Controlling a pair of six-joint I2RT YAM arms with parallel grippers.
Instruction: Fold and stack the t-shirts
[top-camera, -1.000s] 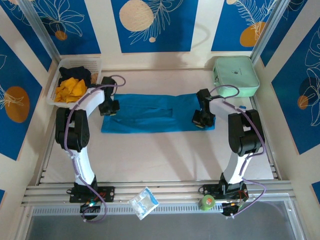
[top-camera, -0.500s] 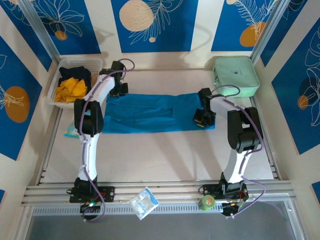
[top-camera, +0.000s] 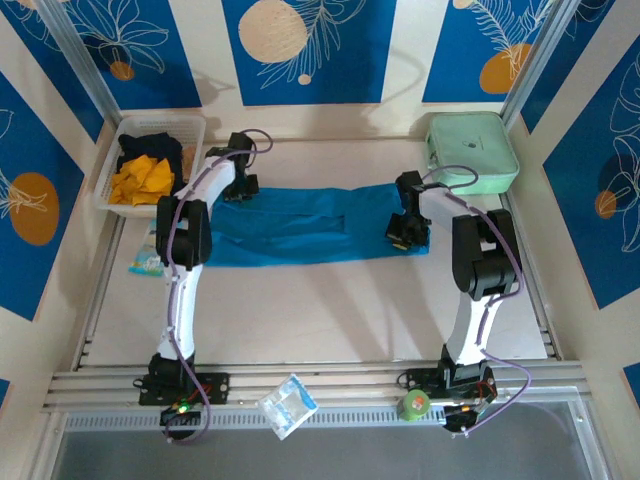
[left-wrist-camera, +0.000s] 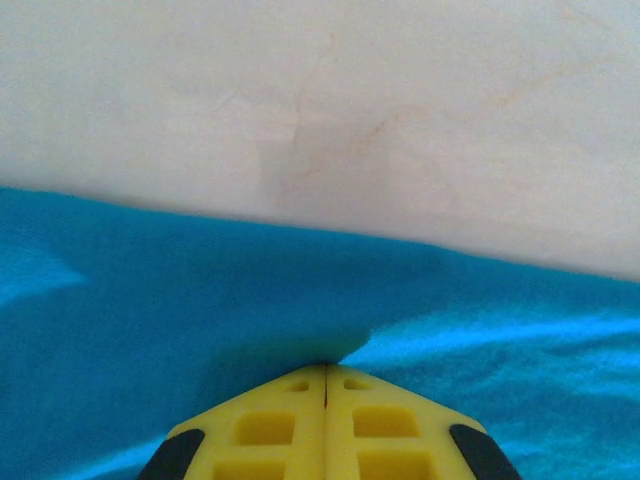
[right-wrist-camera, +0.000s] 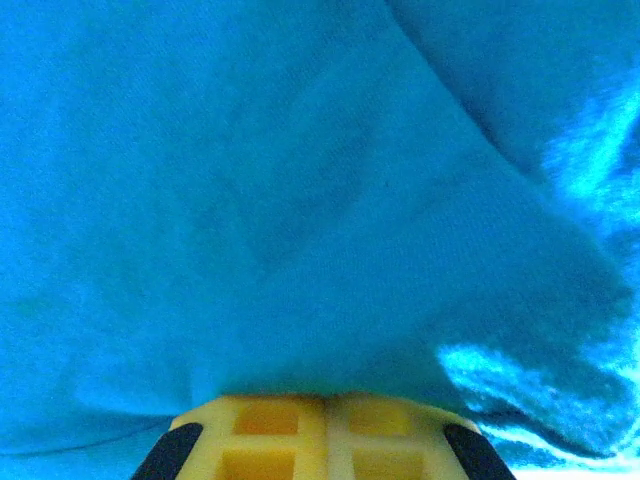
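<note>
We see the teal-blue t-shirt (top-camera: 310, 228) spread as a long band across the middle of the desk (top-camera: 300, 310), running left to right. Our left gripper (top-camera: 240, 186) sits at the shirt's far-left corner. In the left wrist view its yellow fingers (left-wrist-camera: 270, 430) are pressed together, with a ridge of teal cloth pinched at their tips. Our right gripper (top-camera: 404, 234) rests on the shirt's right end, its fingers closed and teal cloth bunched over them. The orange-yellow t-shirt (top-camera: 140, 178) and the black t-shirt (top-camera: 150, 148) lie crumpled in the white basket (top-camera: 108, 198) at the desk's far-left corner. A mint-green case (top-camera: 472, 150) sits at the far-right corner.
</note>
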